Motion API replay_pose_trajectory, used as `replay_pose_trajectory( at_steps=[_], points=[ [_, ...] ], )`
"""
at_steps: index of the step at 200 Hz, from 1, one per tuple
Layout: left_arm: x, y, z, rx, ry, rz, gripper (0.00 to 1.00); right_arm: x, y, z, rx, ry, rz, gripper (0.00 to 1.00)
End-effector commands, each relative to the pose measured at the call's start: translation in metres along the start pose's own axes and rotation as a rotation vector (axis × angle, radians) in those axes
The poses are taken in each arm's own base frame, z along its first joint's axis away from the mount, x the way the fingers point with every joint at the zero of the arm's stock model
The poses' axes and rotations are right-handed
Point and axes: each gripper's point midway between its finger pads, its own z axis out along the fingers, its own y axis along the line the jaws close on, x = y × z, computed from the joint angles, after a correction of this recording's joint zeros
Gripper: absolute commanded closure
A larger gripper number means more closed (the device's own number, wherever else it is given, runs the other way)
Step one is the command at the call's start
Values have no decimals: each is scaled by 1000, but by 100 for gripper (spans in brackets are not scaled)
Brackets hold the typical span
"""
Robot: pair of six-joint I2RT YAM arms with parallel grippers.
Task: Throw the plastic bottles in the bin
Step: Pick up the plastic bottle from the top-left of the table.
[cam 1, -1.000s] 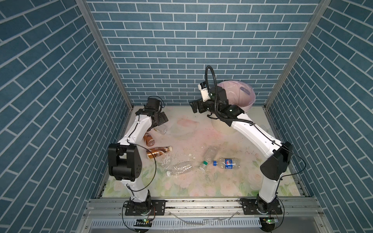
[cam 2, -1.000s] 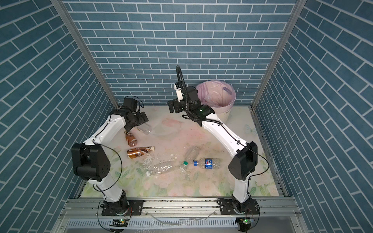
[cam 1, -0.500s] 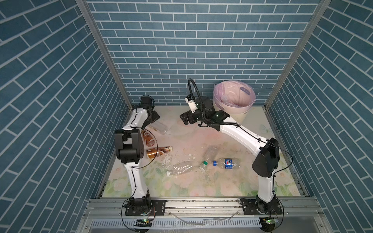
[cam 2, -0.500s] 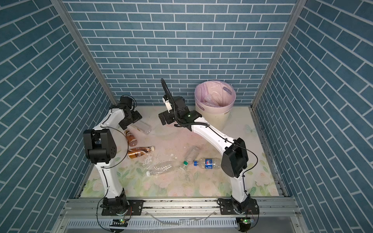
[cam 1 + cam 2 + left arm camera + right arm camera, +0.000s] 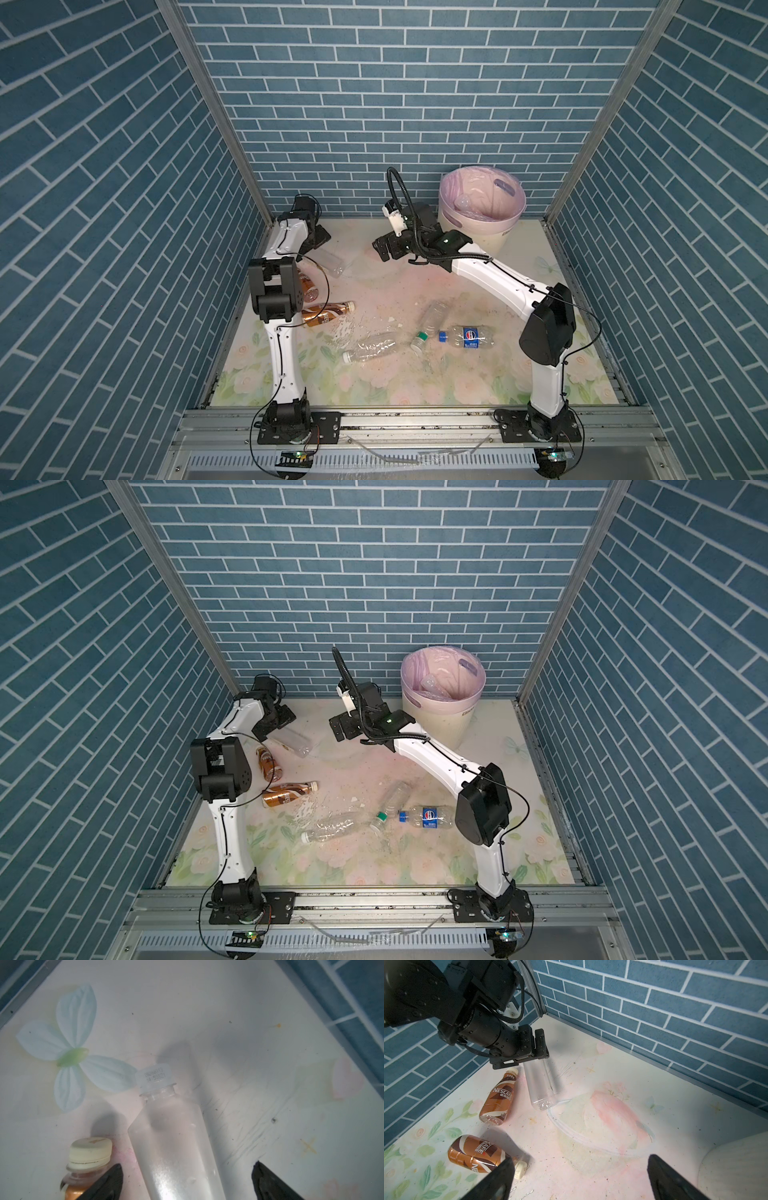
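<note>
The right gripper (image 5: 384, 249) has left the bin (image 5: 478, 235) and swung out over the middle of the table (image 5: 399, 286). The bin now stands behind it, with a clear bottle (image 5: 463, 202) lying inside against the pink liner. Its jaws stand wide apart with nothing between them, as the right wrist view confirms, so a drop looks finished and this arm is free to fetch again. The left arm has folded its elbow and brought the left gripper (image 5: 188, 1180) down onto the frosted clear bottle (image 5: 172, 1147), which lies flat on the table at the back. That gripper's jaws are also spread, one fingertip on each side of the bottle's body, with the white cap pointing away ahead of them. No contact with the plastic shows yet, so the pick is lined up but not made. The cream cap of a brown Nescafé bottle (image 5: 89, 1153) sits just outside one fingertip and could be nudged when the jaws close. A second brown Nescafé bottle (image 5: 475, 1154) lies close to the first, on the left side of the table. Three more remain nearer the arm bases: an unlabelled clear bottle (image 5: 372, 345), a green-capped bottle (image 5: 432, 320) and a blue-labelled Pepsi bottle (image 5: 467, 336). The job looks well short of done.
</note>
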Motion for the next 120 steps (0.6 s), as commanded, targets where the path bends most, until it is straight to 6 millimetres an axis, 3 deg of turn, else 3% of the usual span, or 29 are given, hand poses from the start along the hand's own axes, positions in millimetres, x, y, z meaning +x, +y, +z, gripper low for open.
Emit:
replay_pose_trajectory(
  at_steps=[1, 68, 120],
  points=[
    [1, 11, 2, -46, 12, 12, 4, 8, -3, 5, 13, 9, -1, 1],
    [9, 5, 22, -22, 49, 63, 18, 13, -4, 8, 11, 14, 17, 1],
    [18, -1, 38, 3, 91, 76, 24, 15, -5, 5, 15, 14, 16, 1]
  ],
)
